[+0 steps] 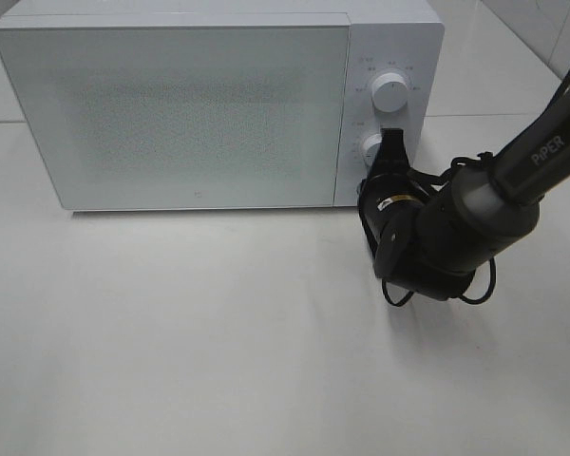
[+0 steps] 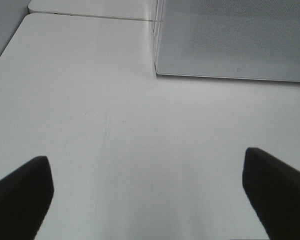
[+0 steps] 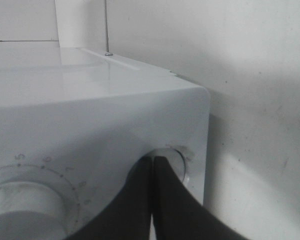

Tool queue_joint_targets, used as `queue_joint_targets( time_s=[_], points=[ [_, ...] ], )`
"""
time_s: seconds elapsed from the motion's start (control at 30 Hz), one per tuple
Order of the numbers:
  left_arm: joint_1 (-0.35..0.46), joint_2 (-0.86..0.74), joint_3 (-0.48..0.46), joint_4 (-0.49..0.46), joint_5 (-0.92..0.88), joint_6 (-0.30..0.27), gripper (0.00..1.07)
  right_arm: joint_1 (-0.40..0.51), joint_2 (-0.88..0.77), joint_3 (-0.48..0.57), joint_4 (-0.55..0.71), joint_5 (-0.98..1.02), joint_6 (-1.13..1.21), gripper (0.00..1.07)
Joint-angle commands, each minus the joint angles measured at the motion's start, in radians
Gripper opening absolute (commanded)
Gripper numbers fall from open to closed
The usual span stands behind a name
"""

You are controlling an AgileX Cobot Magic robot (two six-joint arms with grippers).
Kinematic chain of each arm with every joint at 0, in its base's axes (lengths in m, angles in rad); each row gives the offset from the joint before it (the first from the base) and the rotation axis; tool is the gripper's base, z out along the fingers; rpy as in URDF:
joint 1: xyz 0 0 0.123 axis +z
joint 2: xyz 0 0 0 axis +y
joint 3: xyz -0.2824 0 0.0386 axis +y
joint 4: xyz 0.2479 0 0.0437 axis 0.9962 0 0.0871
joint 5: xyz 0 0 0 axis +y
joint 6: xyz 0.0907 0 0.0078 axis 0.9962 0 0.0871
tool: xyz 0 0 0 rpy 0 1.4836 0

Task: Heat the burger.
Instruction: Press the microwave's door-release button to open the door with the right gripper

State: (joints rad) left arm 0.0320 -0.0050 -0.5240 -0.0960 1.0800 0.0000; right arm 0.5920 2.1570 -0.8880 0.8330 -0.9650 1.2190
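- Burger out of sight in all three views, and that's the story right now: the microwave [image 1: 171, 104] door is shut flat and its frosted front shows nothing of the inside.
- Over to the right gripper [image 1: 391, 144]: jaws pressed tight together, nothing between them, the two dark fingers [image 3: 135, 200] meeting in a single thin line.
- Those closed tips are right up at the lower knob [image 1: 369, 148] on the control panel. In the right wrist view the knob's round rim [image 3: 179, 159] peeks out just behind them. Looks like contact, but I can't say for certain.
- Just above on the panel sits the upper knob [image 1: 390, 92], well clear of the tips. The right wrist camera catches it large and close, with numerals ringed around it [image 3: 20, 210].
- Behind the gripper, the black wrist housing hangs low in front of the panel, a loop of black cable [image 1: 396, 293] drooping beneath it, and the right arm [image 1: 541, 152] runs up and away to the right edge, with "PiPER" lettered on it.
- Now the left gripper [image 2: 150, 195]: jaws spread wide, one dark finger [image 2: 20, 195] in each lower corner of its own view, nothing held.
- Under it is only bare white worktop [image 2: 115, 125], with the microwave's front corner [image 2: 235, 40] ahead of it and well apart.
- From up high, the microwave stands at the back of the worktop [image 1: 218, 332]; the left gripper doesn't appear in that view.
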Motion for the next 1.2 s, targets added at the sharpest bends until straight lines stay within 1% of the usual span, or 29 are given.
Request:
queue_joint_targets(
  time_s=[0.03, 0.33, 0.6, 1.2],
  points=[
    [0.002, -0.005, 0.003, -0.004, -0.012, -0.008, 0.97, -0.009, -0.003, -0.039, -0.013, -0.049, -0.020, 0.00],
    [0.002, -0.005, 0.003, -0.004, -0.012, -0.008, 0.97, -0.009, -0.003, -0.078, -0.013, -0.080, -0.029, 0.00],
    [0.002, -0.005, 0.003, -0.004, -0.012, -0.008, 0.97, -0.009, 0.054, -0.180, -0.012, -0.124, -0.061, 0.00],
    [0.002, -0.005, 0.003, -0.004, -0.012, -0.008, 0.97, -0.020, 0.052, -0.191, -0.013, -0.073, -0.127, 0.00]
  ],
)
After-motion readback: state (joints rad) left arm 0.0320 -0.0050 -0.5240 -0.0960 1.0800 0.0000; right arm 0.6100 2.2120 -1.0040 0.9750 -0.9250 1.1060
